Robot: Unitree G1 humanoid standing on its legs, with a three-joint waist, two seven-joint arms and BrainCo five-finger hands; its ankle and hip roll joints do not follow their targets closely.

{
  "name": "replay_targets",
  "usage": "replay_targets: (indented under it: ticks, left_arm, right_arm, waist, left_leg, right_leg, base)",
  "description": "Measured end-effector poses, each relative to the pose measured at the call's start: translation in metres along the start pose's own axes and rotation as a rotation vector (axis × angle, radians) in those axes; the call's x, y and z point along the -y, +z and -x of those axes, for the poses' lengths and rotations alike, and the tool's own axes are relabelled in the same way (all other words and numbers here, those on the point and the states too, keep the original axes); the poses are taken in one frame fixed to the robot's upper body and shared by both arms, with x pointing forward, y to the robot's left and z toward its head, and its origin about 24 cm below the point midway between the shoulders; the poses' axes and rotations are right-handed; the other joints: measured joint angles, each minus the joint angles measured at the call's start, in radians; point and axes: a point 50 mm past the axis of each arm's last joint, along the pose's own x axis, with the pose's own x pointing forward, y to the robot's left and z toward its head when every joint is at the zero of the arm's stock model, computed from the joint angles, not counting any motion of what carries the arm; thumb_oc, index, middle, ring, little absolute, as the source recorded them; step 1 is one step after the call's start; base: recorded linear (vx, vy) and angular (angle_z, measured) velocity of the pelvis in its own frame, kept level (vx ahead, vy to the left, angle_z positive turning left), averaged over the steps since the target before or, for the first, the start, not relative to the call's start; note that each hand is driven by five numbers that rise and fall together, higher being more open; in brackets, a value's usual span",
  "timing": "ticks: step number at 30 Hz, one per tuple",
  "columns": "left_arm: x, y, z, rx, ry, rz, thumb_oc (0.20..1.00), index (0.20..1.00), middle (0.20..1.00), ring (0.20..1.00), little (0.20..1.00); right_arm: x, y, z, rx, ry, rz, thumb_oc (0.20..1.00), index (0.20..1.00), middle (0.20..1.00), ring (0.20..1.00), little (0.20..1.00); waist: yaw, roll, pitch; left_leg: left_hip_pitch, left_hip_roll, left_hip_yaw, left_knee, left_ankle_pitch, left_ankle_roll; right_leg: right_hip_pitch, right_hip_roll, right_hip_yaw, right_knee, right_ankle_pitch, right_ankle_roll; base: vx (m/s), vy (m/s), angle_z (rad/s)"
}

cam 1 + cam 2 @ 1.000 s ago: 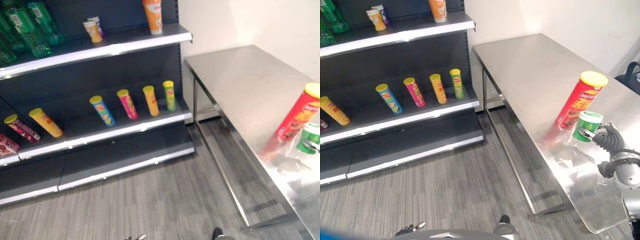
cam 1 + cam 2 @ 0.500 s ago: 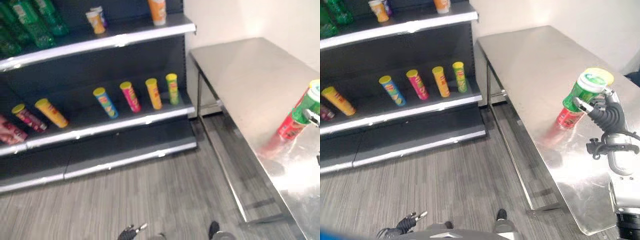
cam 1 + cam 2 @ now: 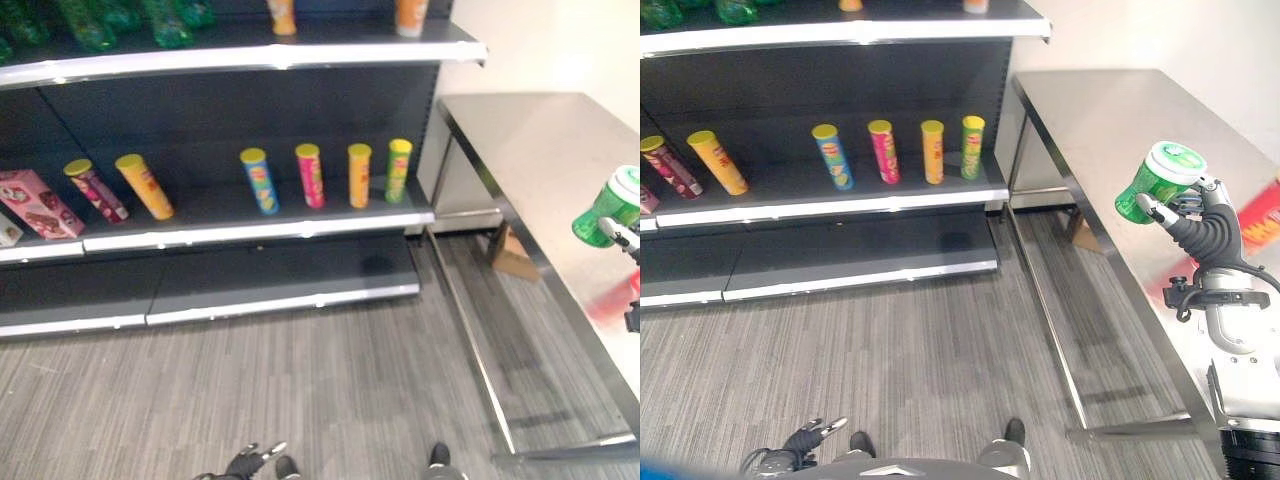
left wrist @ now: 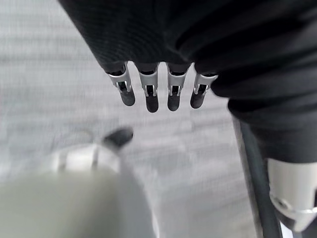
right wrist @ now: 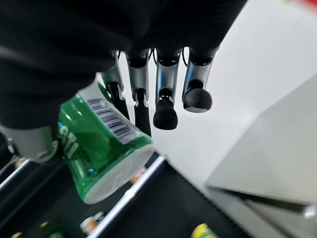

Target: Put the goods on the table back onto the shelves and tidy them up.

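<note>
My right hand (image 3: 1202, 226) is shut on a short green can (image 3: 1158, 180) with a white lid, held tilted in the air over the steel table's (image 3: 1090, 110) front edge. In the right wrist view the green can (image 5: 99, 148) sits between the thumb and the curled fingers (image 5: 166, 101). A red can (image 3: 1262, 215) shows behind that hand at the picture's right edge, partly cut off. The middle shelf (image 3: 250, 230) carries a row of blue (image 3: 258, 181), pink (image 3: 310, 175), orange (image 3: 359, 175) and green (image 3: 398, 170) tall cans. My left hand (image 4: 148, 91) hangs low with relaxed fingers, holding nothing.
Further left on the middle shelf lean a yellow can (image 3: 145, 186), a maroon can (image 3: 97, 191) and a pink box (image 3: 38, 203). Green bottles (image 3: 165, 20) and orange cups stand on the top shelf. A cardboard piece (image 3: 515, 258) lies under the table.
My right hand has lifted the green can off the table, away from the red can. The whole picture has swung left toward the shelves, so the camera has moved.
</note>
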Motion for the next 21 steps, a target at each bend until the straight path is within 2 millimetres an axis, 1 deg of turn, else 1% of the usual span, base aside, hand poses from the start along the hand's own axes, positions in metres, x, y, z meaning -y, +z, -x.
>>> replay_targets:
  ticks: [1, 2, 3, 4, 5, 6, 7, 8, 9, 10, 11, 12, 13, 14, 15, 16, 17, 19, 20, 21]
  left_arm:
    - [-0.008, 0.004, 0.000, 0.010, 0.018, -0.010, 1.000, 1.000, 1.000, 1.000, 1.000]
    - [-0.015, 0.005, 0.000, 0.012, 0.037, -0.017, 1.000, 1.000, 1.000, 1.000, 1.000]
    - [-0.014, 0.009, -0.002, 0.011, 0.036, -0.023, 1.000, 1.000, 1.000, 1.000, 1.000]
    - [-0.011, 0.011, -0.002, 0.021, 0.030, -0.023, 1.000, 1.000, 1.000, 1.000, 1.000]
    - [-0.010, 0.012, -0.003, 0.024, 0.028, -0.022, 1.000, 1.000, 1.000, 1.000, 1.000]
    - [-0.010, 0.010, -0.002, 0.020, 0.028, -0.022, 1.000, 1.000, 1.000, 1.000, 1.000]
    - [-0.011, 0.011, -0.002, 0.023, 0.030, -0.023, 1.000, 1.000, 1.000, 1.000, 1.000]
    - [-0.012, 0.008, -0.002, 0.014, 0.029, -0.026, 1.000, 1.000, 1.000, 1.000, 1.000]
    - [-0.011, 0.006, -0.001, 0.006, 0.026, -0.026, 1.000, 1.000, 1.000, 1.000, 1.000]
    - [-0.009, 0.006, -0.002, 0.008, 0.021, -0.027, 1.000, 1.000, 1.000, 1.000, 1.000]
    - [-0.008, 0.007, -0.002, 0.010, 0.017, -0.029, 1.000, 1.000, 1.000, 1.000, 1.000]
    - [-0.006, 0.008, -0.001, 0.019, 0.011, -0.042, 1.000, 1.000, 1.000, 1.000, 1.000]
    - [-0.006, 0.008, -0.001, 0.017, 0.010, -0.044, 1.000, 1.000, 1.000, 1.000, 1.000]
    - [-0.005, 0.007, -0.001, 0.012, 0.005, -0.050, 1.000, 1.000, 1.000, 1.000, 1.000]
    - [-0.001, 0.006, -0.002, 0.009, -0.006, -0.055, 1.000, 1.000, 1.000, 1.000, 1.000]
    - [0.003, 0.006, -0.002, 0.008, -0.019, -0.054, 1.000, 1.000, 1.000, 1.000, 1.000]
    - [0.005, 0.005, -0.002, 0.007, -0.025, -0.057, 1.000, 1.000, 1.000, 1.000, 1.000]
    - [0.005, 0.004, -0.001, 0.004, -0.027, -0.068, 1.000, 1.000, 1.000, 1.000, 1.000]
    - [0.012, 0.006, -0.002, 0.007, -0.040, -0.064, 1.000, 1.000, 1.000, 1.000, 1.000]
    - [0.017, 0.006, -0.002, 0.006, -0.055, -0.060, 1.000, 1.000, 1.000, 1.000, 1.000]
  right_arm:
    - [-0.003, 0.000, 0.000, 0.000, 0.005, -0.007, 0.200, 0.200, 0.200, 0.200, 0.200]
    - [-0.007, 0.001, -0.002, 0.008, 0.008, -0.021, 0.200, 0.200, 0.200, 0.200, 0.200]
    - [-0.009, 0.006, -0.009, 0.036, -0.009, -0.044, 0.200, 0.200, 0.200, 0.200, 0.200]
    - [-0.009, 0.007, -0.010, 0.039, -0.008, -0.039, 0.200, 0.200, 0.200, 0.200, 0.200]
    - [-0.009, 0.008, -0.011, 0.042, -0.009, -0.038, 0.200, 0.200, 0.200, 0.200, 0.200]
    - [-0.009, 0.008, -0.011, 0.042, -0.008, -0.037, 0.200, 0.200, 0.200, 0.200, 0.200]
    - [-0.010, 0.008, -0.011, 0.044, -0.003, -0.031, 0.200, 0.200, 0.200, 0.200, 0.200]
    - [-0.010, 0.010, -0.012, 0.049, -0.002, -0.030, 0.200, 0.200, 0.200, 0.200, 0.200]
    - [-0.010, 0.010, -0.012, 0.049, 0.001, -0.028, 0.200, 0.200, 0.200, 0.200, 0.200]
    - [-0.009, 0.010, -0.013, 0.051, 0.007, -0.018, 0.200, 0.200, 0.200, 0.200, 0.200]
    - [-0.010, 0.010, -0.011, 0.047, 0.021, -0.009, 0.200, 0.200, 0.200, 0.200, 0.200]
    - [-0.010, 0.013, -0.012, 0.060, 0.053, 0.023, 0.200, 0.200, 0.200, 0.200, 0.200]
    - [-0.008, 0.017, -0.014, 0.078, 0.057, 0.036, 0.200, 0.200, 0.200, 0.200, 0.200]
    - [-0.005, 0.023, -0.016, 0.103, 0.060, 0.052, 0.200, 0.200, 0.200, 0.200, 0.200]
    - [-0.004, 0.025, -0.018, 0.115, 0.057, 0.056, 0.200, 0.200, 0.200, 0.200, 0.200]
    - [-0.002, 0.028, -0.020, 0.127, 0.054, 0.065, 0.200, 0.200, 0.200, 0.200, 0.200]
    - [-0.001, 0.028, -0.020, 0.127, 0.052, 0.068, 0.200, 0.200, 0.200, 0.200, 0.200]
    - [0.000, 0.027, -0.020, 0.125, 0.049, 0.069, 0.200, 0.200, 0.200, 0.200, 0.200]
    - [0.004, 0.026, -0.021, 0.119, 0.035, 0.078, 0.200, 0.200, 0.200, 0.200, 0.200]
    - [0.007, 0.027, -0.021, 0.121, 0.023, 0.084, 0.200, 0.200, 0.200, 0.200, 0.200]
  waist:
    - [0.002, -0.012, -0.005]
    - [0.017, -0.024, -0.003]
    - [0.031, -0.007, 0.000]
    - [0.033, 0.001, 0.002]
    - [0.036, 0.014, 0.004]
    - [0.029, 0.013, 0.002]
    - [0.033, 0.007, 0.006]
    - [0.035, 0.007, 0.009]
    - [0.023, 0.003, 0.013]
    - [0.021, 0.014, 0.024]
    - [0.017, 0.028, 0.027]
    - [0.019, 0.031, 0.029]
    - [0.021, 0.030, 0.039]
    - [0.019, 0.025, 0.043]
    - [0.018, 0.020, 0.046]
    - [0.016, 0.015, 0.048]
    - [0.004, 0.010, 0.051]
    - [-0.006, -0.018, 0.053]
    - [-0.020, -0.022, 0.062]
    - [-0.031, -0.011, 0.064]
  left_leg:
    - [-0.005, -0.017, -0.002, 0.011, -0.010, 0.004]
    - [-0.004, -0.037, -0.002, 0.024, -0.020, 0.017]
    - [-0.024, -0.036, -0.001, 0.063, -0.062, 0.046]
    - [-0.024, -0.044, -0.001, 0.061, -0.070, 0.051]
    - [-0.017, -0.050, -0.003, 0.047, -0.071, 0.060]
    - [-0.006, -0.063, -0.001, 0.023, -0.066, 0.067]
    - [0.001, -0.088, 0.003, 0.008, -0.066, 0.073]
    - [0.008, -0.103, 0.002, -0.006, -0.063, 0.091]
    - [0.046, -0.132, -0.006, -0.050, -0.053, 0.110]
    - [0.067, -0.139, -0.021, -0.070, -0.047, 0.125]
    - [0.082, -0.138, -0.036, -0.089, -0.039, 0.139]
    - [0.097, -0.140, -0.040, -0.128, -0.022, 0.163]
    - [0.097, -0.139, -0.047, -0.128, -0.022, 0.164]
    - [0.094, -0.141, -0.050, -0.127, -0.021, 0.165]
    - [0.095, -0.142, -0.060, -0.128, -0.024, 0.168]
    - [0.094, -0.139, -0.071, -0.127, -0.024, 0.168]
    - [0.095, -0.143, -0.095, -0.127, -0.024, 0.168]
    - [0.103, -0.155, -0.118, -0.128, -0.025, 0.165]
    - [0.105, -0.149, -0.157, -0.128, -0.032, 0.150]
    - [0.104, -0.139, -0.163, -0.127, -0.032, 0.135]
  right_leg:
    - [-0.002, -0.006, 0.012, 0.017, 0.037, -0.016]
    - [-0.012, -0.025, 0.018, 0.043, 0.062, 0.038]
    - [-0.052, -0.043, 0.032, 0.101, 0.082, 0.029]
    - [-0.053, -0.047, 0.026, 0.100, 0.115, -0.003]
    - [-0.058, -0.059, 0.023, 0.109, 0.142, -0.013]
    - [-0.065, -0.069, 0.017, 0.119, 0.159, -0.028]
    - [-0.076, -0.081, 0.010, 0.133, 0.188, -0.023]
    - [-0.089, -0.104, 0.008, 0.172, 0.196, -0.025]
    - [-0.092, -0.136, 0.004, 0.225, 0.218, -0.030]
    - [-0.120, -0.148, 0.031, 0.280, 0.207, -0.007]
    - [-0.144, -0.134, 0.061, 0.324, 0.152, 0.035]
    - [-0.177, -0.085, 0.081, 0.339, 0.075, 0.055]
    - [-0.177, -0.058, 0.071, 0.307, 0.044, 0.052]
    - [-0.167, -0.023, 0.032, 0.237, 0.032, 0.048]
    - [-0.171, 0.002, 0.020, 0.195, 0.031, 0.047]
    - [-0.155, 0.053, 0.016, 0.088, 0.037, 0.049]
    - [-0.152, 0.070, 0.024, 0.046, 0.036, 0.051]
    - [-0.127, 0.107, 0.060, -0.014, 0.031, 0.056]
    - [-0.102, 0.136, 0.137, -0.021, 0.046, 0.056]
    - [-0.095, 0.150, 0.137, -0.020, 0.047, 0.056]
  base:
    - [0.08, 0.360, 0.13]
    - [0.12, 0.472, -0.04]
    - [0.07, 0.243, -0.09]
    - [0.10, 0.369, -0.02]
    - [0.07, 0.258, 0.16]
    - [0.11, 0.340, 0.06]
    - [0.10, 0.279, 0.05]
    - [0.09, 0.242, 0.21]
    - [0.07, 0.184, 0.29]
    - [0.07, 0.164, 0.41]
    - [0.09, 0.128, 0.25]
    - [0.08, 0.094, 0.24]
    - [0.11, 0.058, 0.19]
    - [0.06, 0.010, 0.19]
    - [0.10, 0.014, 0.27]
    - [0.07, 0.009, 0.37]
    - [0.12, 0.030, 0.51]
    - [0.13, 0.032, 0.62]
    - [0.15, 0.008, 0.74]
    - [0.12, 0.005, 0.66]
